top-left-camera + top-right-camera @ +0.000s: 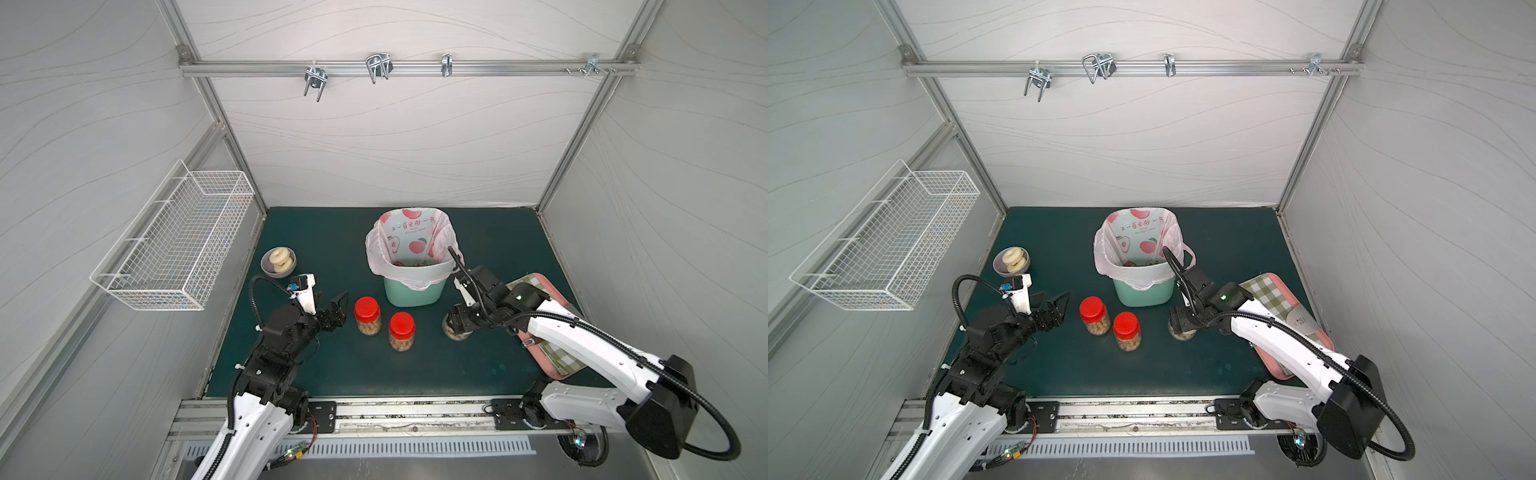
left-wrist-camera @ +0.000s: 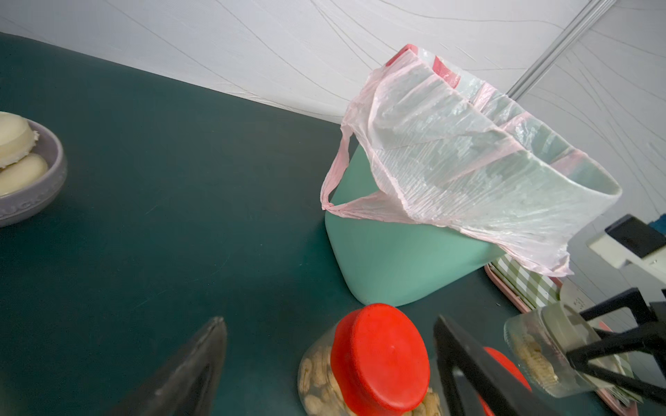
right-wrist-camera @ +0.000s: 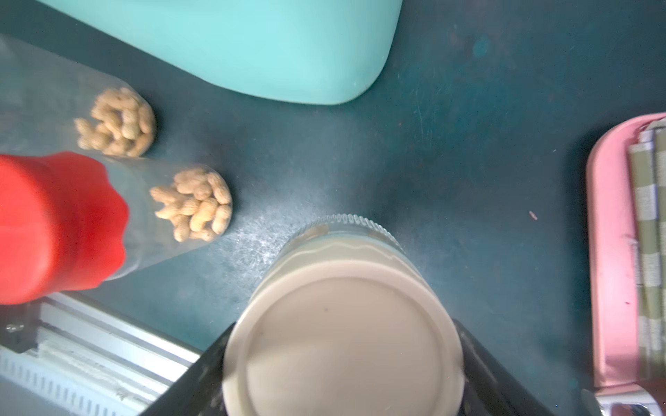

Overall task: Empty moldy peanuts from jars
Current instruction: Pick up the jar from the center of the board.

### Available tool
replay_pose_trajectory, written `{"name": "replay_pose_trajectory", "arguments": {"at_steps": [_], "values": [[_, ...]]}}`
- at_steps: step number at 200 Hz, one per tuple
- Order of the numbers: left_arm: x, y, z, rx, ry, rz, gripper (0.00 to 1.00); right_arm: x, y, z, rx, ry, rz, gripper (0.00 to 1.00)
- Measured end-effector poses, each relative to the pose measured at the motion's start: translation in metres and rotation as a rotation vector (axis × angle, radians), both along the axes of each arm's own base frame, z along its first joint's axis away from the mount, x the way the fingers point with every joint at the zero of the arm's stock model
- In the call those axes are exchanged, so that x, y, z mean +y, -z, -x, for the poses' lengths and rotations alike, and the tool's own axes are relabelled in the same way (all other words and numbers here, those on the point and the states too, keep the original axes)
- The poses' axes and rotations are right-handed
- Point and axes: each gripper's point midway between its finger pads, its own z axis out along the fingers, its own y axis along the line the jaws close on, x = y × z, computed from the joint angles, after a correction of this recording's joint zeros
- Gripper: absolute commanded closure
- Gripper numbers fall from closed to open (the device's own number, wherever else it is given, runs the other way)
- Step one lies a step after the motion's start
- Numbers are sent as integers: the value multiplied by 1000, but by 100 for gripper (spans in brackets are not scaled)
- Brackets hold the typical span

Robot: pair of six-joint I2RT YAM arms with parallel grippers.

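Straddling the squat jar [image 1: 455, 333] from above, the right gripper [image 1: 457, 320] is clamped on its beige lid [image 3: 342, 342], a black finger [image 3: 483, 371] pressed to each side in the right wrist view. The jar stands upright on the green mat [image 1: 324, 374], at 3 o'clock of the two red-lidded jars [image 1: 367, 316], taking 12 as the back wall in the top views. Those two stand upright, just beside each other, lids on, with peanuts [image 3: 194, 207] filling their lower parts; more peanuts show through the squat jar's wall in the left wrist view. The left gripper [image 1: 331, 302] hovers at 9 o'clock of them, fingers spread wide, holding nothing, near the closer jar but apart from it. The bin [image 1: 411, 293] with its pink bag [image 1: 376, 249] sits at 12 o'clock of the jars. A bowl [image 1: 265, 267] of pastries [image 1: 279, 257] is at 10 o'clock, a pink tray [image 3: 609, 252] at 3 o'clock under the right arm
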Motion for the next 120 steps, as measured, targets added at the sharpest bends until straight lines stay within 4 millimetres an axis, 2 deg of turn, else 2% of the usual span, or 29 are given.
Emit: {"name": "replay_pose_trajectory", "arguments": {"at_steps": [64,92,120], "values": [[-30,-28,15,-62,161,16,10,18,-53,-8,-16,-70,-41,61],[-51,-40,24,-97,258,-21,10,21,-78,-9,-37,-96,-57,61],[-73,-50,36,-144,352,-73,9,27,-94,-8,-26,-134,-64,64]]}}
